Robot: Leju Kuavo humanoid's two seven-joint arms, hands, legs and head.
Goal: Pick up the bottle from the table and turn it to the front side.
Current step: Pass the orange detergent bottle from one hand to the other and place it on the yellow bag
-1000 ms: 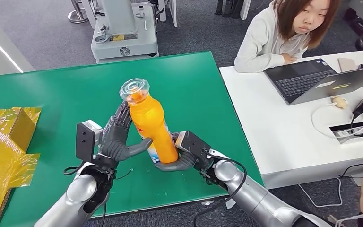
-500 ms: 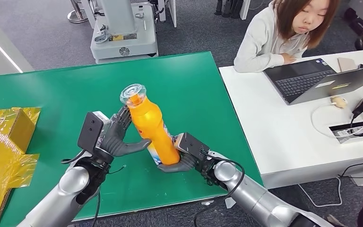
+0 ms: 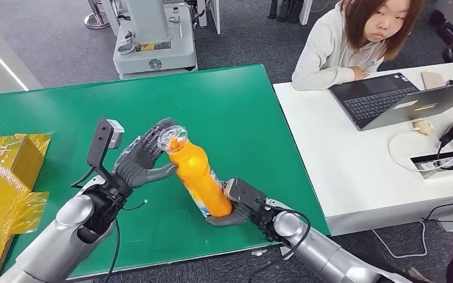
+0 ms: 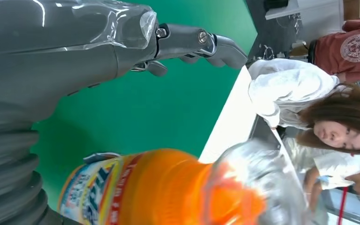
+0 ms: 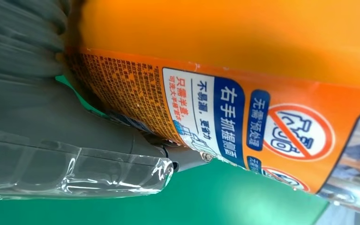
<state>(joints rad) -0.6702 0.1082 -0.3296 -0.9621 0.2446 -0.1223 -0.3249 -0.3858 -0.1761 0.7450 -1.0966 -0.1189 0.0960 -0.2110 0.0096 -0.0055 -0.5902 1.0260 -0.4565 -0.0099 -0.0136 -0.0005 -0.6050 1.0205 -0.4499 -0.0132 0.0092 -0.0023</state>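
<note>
An orange bottle (image 3: pixel 197 174) with a clear cap leans over the green table (image 3: pixel 236 106), cap toward the left. My right hand (image 3: pixel 237 203) grips it at its base, low over the table's front part. The right wrist view shows the printed label (image 5: pixel 225 112) close against that hand (image 5: pixel 51 117). My left hand (image 3: pixel 138 162) is beside the neck, fingers spread behind the cap and thumb pointing at the bottle's shoulder, with no firm hold. In the left wrist view the bottle (image 4: pixel 159 192) lies alongside the outstretched fingers (image 4: pixel 192 42).
A yellow film-wrapped box (image 3: pixel 12 159) sits at the table's left edge. A white table (image 3: pixel 354 171) with laptops (image 3: pixel 389 97) adjoins on the right, where a person (image 3: pixel 354 41) sits. A grey machine base (image 3: pixel 153 41) stands beyond the far edge.
The bottle has tipped further over toward the left and sunk lower. My left hand has drawn back and up to the cap; my right hand has lowered with the base.
</note>
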